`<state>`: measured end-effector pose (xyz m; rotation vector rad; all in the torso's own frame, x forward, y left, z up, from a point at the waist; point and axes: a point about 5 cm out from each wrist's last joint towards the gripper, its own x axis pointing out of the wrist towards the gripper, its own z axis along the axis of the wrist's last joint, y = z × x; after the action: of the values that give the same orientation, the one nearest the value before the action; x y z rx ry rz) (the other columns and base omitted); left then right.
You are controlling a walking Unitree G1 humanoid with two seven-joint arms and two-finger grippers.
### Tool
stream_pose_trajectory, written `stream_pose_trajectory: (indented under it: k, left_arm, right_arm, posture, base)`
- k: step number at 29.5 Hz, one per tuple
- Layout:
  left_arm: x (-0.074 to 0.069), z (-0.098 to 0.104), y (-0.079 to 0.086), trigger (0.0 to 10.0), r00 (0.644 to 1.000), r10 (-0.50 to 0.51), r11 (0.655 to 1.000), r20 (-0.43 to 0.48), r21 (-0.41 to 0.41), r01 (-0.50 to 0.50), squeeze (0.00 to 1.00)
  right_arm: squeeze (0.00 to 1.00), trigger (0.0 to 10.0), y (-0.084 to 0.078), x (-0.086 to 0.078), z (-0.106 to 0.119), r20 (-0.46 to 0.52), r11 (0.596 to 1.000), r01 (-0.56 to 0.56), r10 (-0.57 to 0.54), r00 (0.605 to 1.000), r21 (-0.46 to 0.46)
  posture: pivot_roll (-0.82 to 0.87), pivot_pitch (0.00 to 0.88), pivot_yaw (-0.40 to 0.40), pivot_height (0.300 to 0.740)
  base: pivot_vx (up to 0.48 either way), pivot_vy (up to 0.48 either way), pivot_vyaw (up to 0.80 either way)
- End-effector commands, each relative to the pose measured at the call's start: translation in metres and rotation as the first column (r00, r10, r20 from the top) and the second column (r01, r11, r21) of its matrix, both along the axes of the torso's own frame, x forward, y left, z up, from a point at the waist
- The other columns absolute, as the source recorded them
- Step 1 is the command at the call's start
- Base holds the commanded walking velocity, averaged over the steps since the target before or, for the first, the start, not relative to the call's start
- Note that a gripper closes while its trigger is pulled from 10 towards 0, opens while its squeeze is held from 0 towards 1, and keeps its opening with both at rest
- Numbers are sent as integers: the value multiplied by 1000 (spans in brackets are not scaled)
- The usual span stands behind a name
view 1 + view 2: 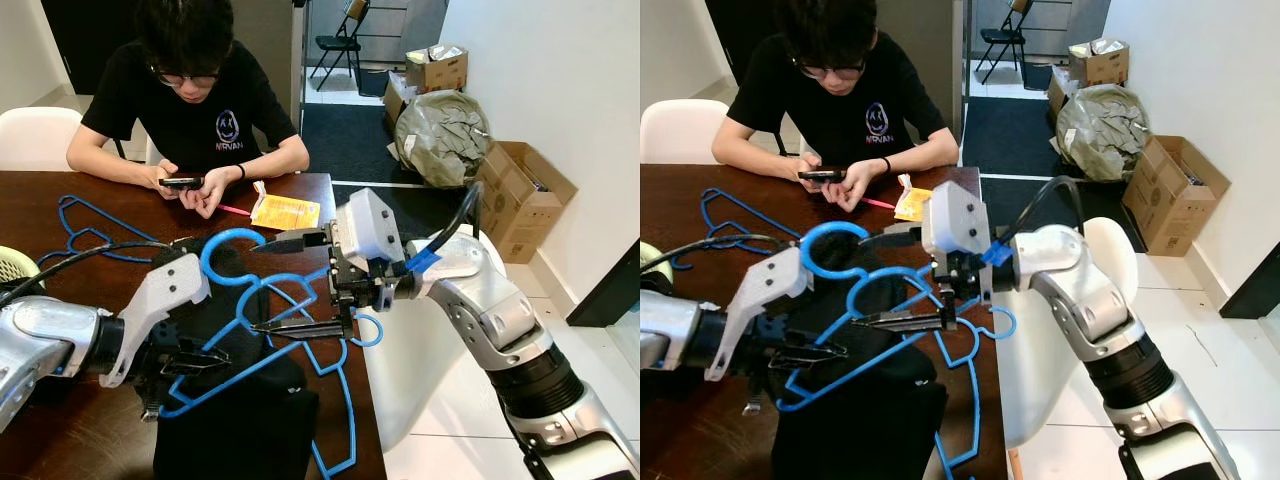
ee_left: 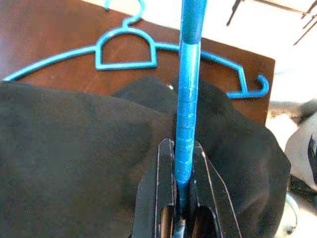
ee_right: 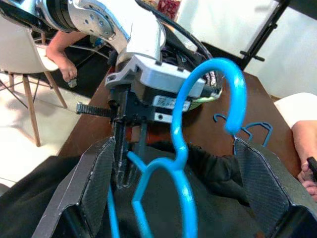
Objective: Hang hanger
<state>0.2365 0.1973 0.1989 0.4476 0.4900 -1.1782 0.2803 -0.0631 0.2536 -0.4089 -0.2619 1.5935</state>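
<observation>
My left gripper (image 1: 188,366) is shut on the sloping shoulder of a blue plastic hanger (image 1: 262,290), which it holds tilted above a black garment (image 1: 245,420) on the brown table (image 1: 40,195). In the left wrist view the shoulder (image 2: 184,148) runs straight out from between the closed fingers (image 2: 163,198). My right gripper (image 1: 258,285) is open. One finger is above and one below the hanger's neck, just under its hook (image 3: 229,84), and neither touches it. A second blue hanger (image 2: 124,47) lies flat under the garment near the table's right edge.
A person (image 1: 190,100) sits at the far side of the table, using a phone (image 1: 180,182). A yellow packet (image 1: 285,212) lies beside them. More blue hangers (image 1: 82,228) lie at the back left. Cardboard boxes (image 1: 520,195) and a bag stand on the floor to the right.
</observation>
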Motion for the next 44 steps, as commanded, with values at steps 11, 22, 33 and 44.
stream_pose_trajectory:
  k: [11,22,33,44]
  left_arm:
    - [6,7,3,10000,997,-26,988,69,151,15,0]
    - [8,6,0,10000,996,-42,986,73,167,30,0]
    - [8,1,-3,10000,996,-58,983,69,176,45,0]
    - [8,-2,-5,10000,995,-75,978,63,198,62,0]
  right_arm:
    - [0,10000,-12,-1,-34,-38,956,25,-37,999,-292]
    - [0,0,-5,0,-36,-53,962,29,-45,998,-272]
    - [0,0,0,-5,-29,-82,979,-15,-2,997,-203]
    - [0,10000,3,6,-28,-37,977,78,-87,995,-198]
  posture:
    - [117,0,-7,740]
    - [119,0,-9,740]
    - [118,0,-8,740]
    - [123,0,-5,740]
  base:
    - [0,0,0]
    - [0,0,0]
    - [0,0,0]
    - [0,0,0]
